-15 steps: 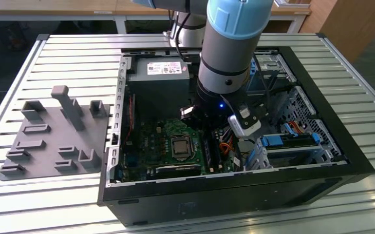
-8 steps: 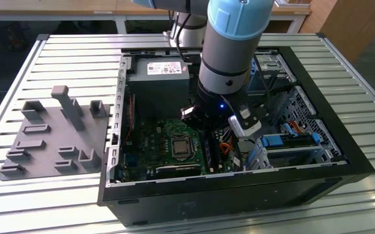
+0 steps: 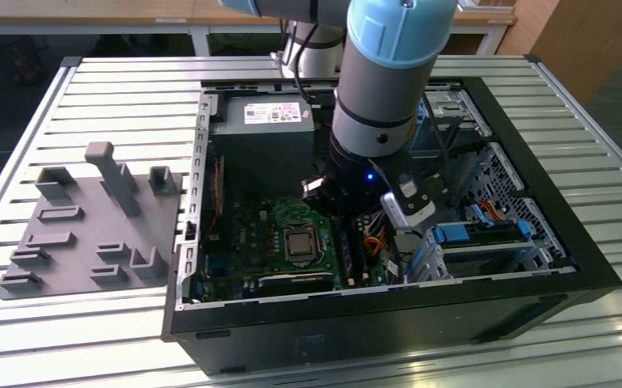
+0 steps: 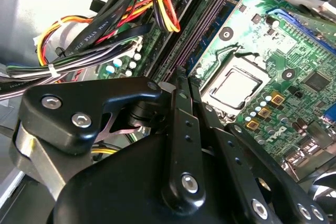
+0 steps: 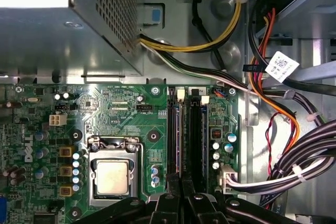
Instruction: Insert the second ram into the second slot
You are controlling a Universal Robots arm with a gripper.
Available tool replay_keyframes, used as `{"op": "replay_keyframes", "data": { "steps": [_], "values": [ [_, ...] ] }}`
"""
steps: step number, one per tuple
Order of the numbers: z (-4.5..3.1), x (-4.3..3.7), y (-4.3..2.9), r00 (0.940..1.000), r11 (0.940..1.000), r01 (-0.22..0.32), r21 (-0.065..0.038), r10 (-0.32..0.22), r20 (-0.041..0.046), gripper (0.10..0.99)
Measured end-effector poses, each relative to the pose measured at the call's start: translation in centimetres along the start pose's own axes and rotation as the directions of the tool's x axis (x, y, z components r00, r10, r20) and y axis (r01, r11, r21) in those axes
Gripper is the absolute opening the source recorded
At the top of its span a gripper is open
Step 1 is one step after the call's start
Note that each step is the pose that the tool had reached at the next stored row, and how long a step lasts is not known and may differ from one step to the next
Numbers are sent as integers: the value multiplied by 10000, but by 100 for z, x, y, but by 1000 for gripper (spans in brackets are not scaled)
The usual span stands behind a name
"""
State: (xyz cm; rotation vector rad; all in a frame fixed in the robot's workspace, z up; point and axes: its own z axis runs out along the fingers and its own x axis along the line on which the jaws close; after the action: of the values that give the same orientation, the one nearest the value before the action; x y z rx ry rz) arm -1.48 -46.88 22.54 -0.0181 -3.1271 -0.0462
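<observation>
My gripper (image 3: 343, 230) reaches down into the open computer case (image 3: 397, 315), over the motherboard (image 3: 279, 242). In both wrist views the black fingers (image 4: 178, 119) lie pressed together, shut, with nothing blue between them. The gripper (image 5: 181, 181) has its tips right above the two long dark memory slots (image 5: 173, 135), which run side by side next to the processor socket (image 5: 111, 174). In the second wrist view the slots (image 4: 207, 19) stretch away from the gripper (image 4: 182, 77). The second ram is hidden; I cannot tell whether a stick sits in either slot.
The power supply (image 3: 262, 129) stands at the case's far end. Thick cable bundles (image 5: 294, 145) hang close beside the slots. A drive bay with blue latches (image 3: 484, 234) lies at the exterior view's right. A grey fixture plate (image 3: 85, 226) rests on the slatted table at the left.
</observation>
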Motion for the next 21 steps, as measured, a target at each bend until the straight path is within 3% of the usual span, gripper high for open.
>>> {"op": "replay_keyframes", "data": {
  "steps": [21],
  "values": [
    [7,-12,10,10000,10000,8,7,-8,0,133]
  ]
}}
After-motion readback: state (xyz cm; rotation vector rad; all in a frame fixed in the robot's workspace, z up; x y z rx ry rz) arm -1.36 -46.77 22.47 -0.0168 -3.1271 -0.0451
